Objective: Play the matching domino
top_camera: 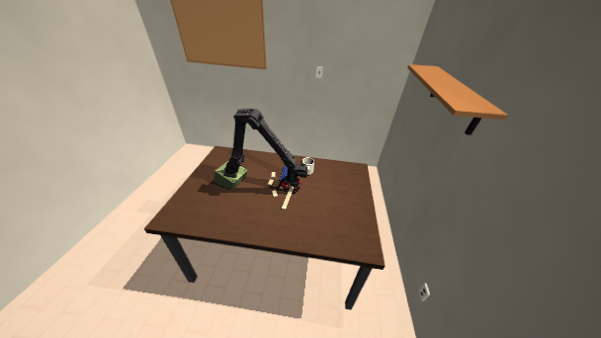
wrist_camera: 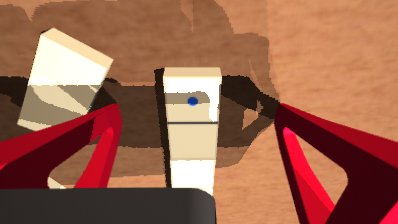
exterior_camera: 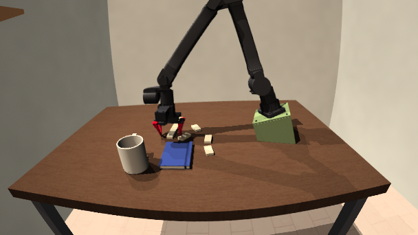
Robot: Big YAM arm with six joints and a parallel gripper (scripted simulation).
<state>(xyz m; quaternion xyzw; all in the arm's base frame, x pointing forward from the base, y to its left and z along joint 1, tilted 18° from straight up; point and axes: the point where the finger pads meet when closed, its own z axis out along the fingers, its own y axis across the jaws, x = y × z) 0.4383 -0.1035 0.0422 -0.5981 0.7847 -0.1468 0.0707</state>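
Note:
The line of dominoes [top_camera: 286,200] [exterior_camera: 174,129] [wrist_camera: 193,140] lies flat. Its end domino is face up in the wrist view, with one blue pip on the outermost half and no pips seen on its other half. My gripper [top_camera: 291,186] [exterior_camera: 170,135] [wrist_camera: 198,113] is open, pointing down low over this end, with a finger on either side and a gap to each. A blank-topped domino [exterior_camera: 184,137] [wrist_camera: 67,75] lies angled beside the line's end, partly in shadow. Three more plain dominoes lie toward the arm's base: one [top_camera: 275,194] [exterior_camera: 196,128], another [top_camera: 271,182] [exterior_camera: 208,139] and a third [top_camera: 273,174] [exterior_camera: 209,150].
A blue book [exterior_camera: 176,154] [top_camera: 284,174] lies just beyond the line's end. A white mug [exterior_camera: 133,154] [top_camera: 308,166] stands beside the book. The arm's green base block [top_camera: 230,176] [exterior_camera: 275,127] stands on the other side of the loose dominoes.

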